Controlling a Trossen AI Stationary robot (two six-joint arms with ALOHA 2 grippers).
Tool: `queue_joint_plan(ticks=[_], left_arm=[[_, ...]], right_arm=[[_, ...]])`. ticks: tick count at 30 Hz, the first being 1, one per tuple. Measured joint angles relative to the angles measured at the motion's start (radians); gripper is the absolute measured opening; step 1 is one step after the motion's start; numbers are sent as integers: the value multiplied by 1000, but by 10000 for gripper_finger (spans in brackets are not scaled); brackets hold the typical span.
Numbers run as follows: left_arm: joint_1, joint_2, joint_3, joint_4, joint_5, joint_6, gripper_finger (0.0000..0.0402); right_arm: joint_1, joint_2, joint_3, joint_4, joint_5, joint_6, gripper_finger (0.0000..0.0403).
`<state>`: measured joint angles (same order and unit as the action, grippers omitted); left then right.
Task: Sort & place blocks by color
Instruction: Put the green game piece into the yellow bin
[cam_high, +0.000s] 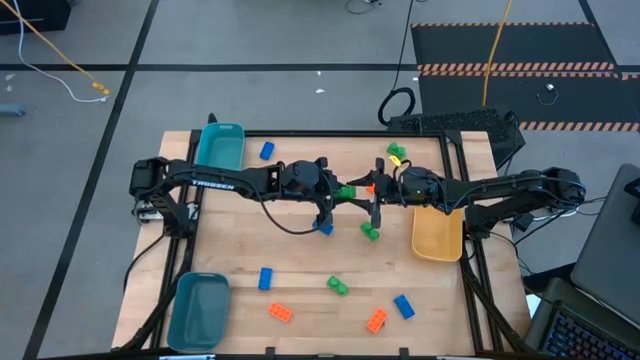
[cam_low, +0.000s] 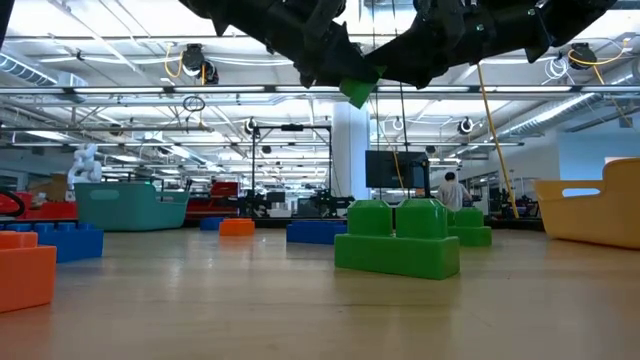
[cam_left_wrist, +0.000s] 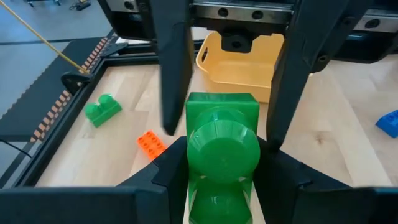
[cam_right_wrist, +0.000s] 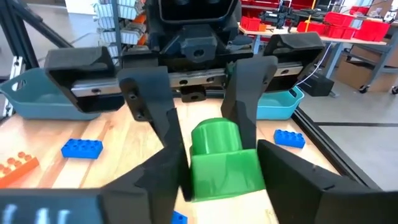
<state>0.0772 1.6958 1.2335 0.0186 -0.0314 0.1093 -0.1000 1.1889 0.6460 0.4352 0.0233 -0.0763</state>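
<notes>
While both dark arms meet above the wooden table (cam_high: 300, 275), the left end effector (cam_left_wrist: 222, 163) clenches, and the right end effector (cam_right_wrist: 213, 163) closes on, the same small green studded plastic brick (cam_left_wrist: 222, 146).

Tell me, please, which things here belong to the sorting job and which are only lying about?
Job:
- green block in the left gripper, right gripper meeting it mid-table
- blue blocks, orange blocks, other green blocks
- teal bins, yellow bin

Lying about:
- yellow cable on the floor
- striped mat
</notes>
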Motion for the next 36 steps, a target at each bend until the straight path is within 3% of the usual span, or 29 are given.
queue_joint_plan(ticks=[4, 11, 14, 19, 23, 27, 31, 36], left_arm=[[0, 0, 0, -3, 2, 14, 144], [0, 2, -1, -6, -6, 59, 147], [-5, -8, -1, -44, -76, 113, 162], [-14, -84, 3, -124, -206, 163, 207], [-19, -148, 2, -233, -259, 143, 239], [-14, -190, 2, -317, -266, 79, 256], [-15, -183, 0, -401, -264, 35, 261], [-17, -161, -1, -455, -260, 7, 261]], right_arm=[[0, -1, 1, -25, -3, -38, 129], [0, -1, 2, -71, 1, -115, 129], [-1, 0, 3, -97, 3, -152, 129], [-1, -28, -6, -236, 92, -163, 129], [-1, -103, 0, -340, 189, -130, 129], [6, -215, -1, -485, 219, -63, 129], [11, -350, 0, -725, 263, 57, 129], [11, -514, -1, -977, 233, 253, 129]])
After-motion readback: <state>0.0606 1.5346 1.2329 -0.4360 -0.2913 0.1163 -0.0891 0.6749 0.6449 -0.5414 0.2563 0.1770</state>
